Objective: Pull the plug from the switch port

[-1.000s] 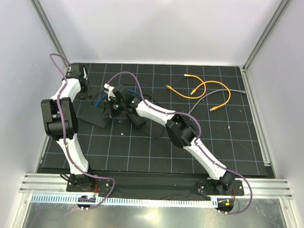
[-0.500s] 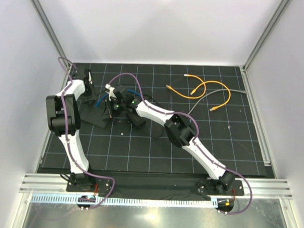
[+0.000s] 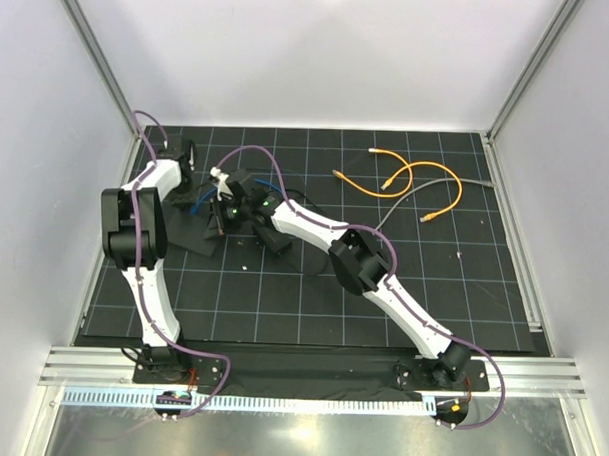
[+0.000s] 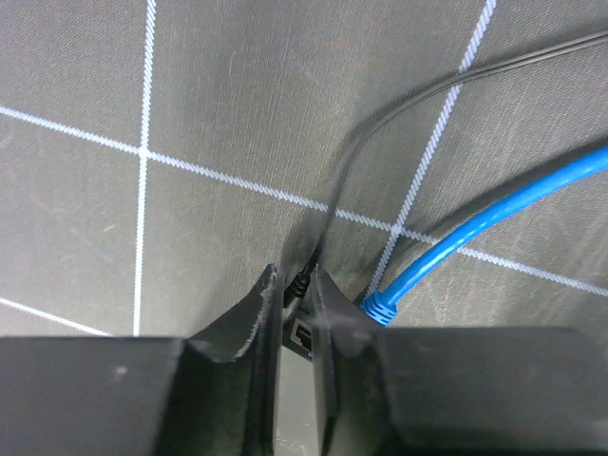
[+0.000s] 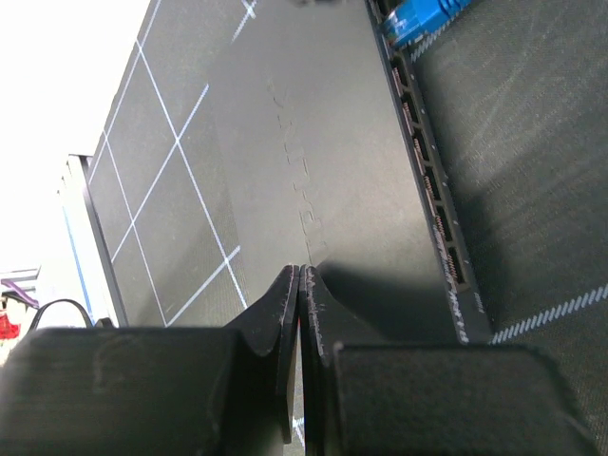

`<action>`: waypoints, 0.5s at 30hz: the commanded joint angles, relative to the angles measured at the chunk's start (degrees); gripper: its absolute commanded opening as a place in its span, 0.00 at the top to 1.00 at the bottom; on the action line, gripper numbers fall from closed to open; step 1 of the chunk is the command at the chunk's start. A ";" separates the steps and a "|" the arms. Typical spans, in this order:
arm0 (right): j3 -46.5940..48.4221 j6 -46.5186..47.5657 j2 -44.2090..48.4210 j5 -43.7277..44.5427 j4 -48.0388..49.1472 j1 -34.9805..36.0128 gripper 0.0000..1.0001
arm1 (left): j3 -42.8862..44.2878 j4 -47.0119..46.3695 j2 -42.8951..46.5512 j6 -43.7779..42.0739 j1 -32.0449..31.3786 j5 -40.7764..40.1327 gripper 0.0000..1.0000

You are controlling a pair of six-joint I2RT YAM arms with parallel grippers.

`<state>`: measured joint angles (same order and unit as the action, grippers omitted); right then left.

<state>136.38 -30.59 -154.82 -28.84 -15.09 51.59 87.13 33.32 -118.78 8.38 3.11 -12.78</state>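
Blue plug [image 4: 378,309] sits in the switch [image 5: 313,142], far left on the bench [image 3: 382,291], beside the left end effector. Left end effector [image 4: 296,283], narrowed, straddles the thin black cord [image 4: 351,157] beside it, grip unclear; pulling there could yank the wrong lead.

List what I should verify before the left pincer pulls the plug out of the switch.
1. Switch braced: right pincer shut, tips at the switch top, ok; firm contact, cannot tell.
2. Plug seated: blue plug sits in its port, ok.
3. Target between fingers: not ok; the left pincer straddles the end of the thin black cord, and the blue plug lies beside it, outside the fingers.
4. Left grip closed: cannot tell.
5. Pull path: bare mat beyond the plug, ok.
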 commanded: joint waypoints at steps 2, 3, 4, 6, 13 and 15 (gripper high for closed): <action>3.19 -1.67 -0.74 -1.83 0.76 0.26 0.92 | 1.03 2.36 0.04 -1.00 -0.83 -4.80 0.84; 3.19 -2.45 -0.66 -2.36 0.94 0.26 0.92 | 0.93 2.54 0.22 -0.56 -0.83 -4.89 0.85; 3.28 -2.81 -0.65 -2.71 1.20 0.18 0.92 | 0.85 2.80 0.22 -0.30 -0.83 -5.33 0.86; 3.02 -4.03 -0.39 -3.67 1.56 0.17 0.92 | 0.67 3.59 0.48 0.14 -0.92 -5.86 0.92; 1.69 -8.77 -0.04 -5.00 6.04 0.17 0.92 | 0.93 3.33 0.30 -0.30 -0.83 -6.56 1.00; 2.49 -10.18 -1.62 -4.47 5.87 0.17 0.93 | 1.11 3.07 0.22 -0.30 -0.92 -5.86 1.00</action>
<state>136.81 -37.19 -155.33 -32.34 -12.10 51.57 87.13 36.47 -118.78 8.14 2.26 -17.67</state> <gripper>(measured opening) 0.081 0.129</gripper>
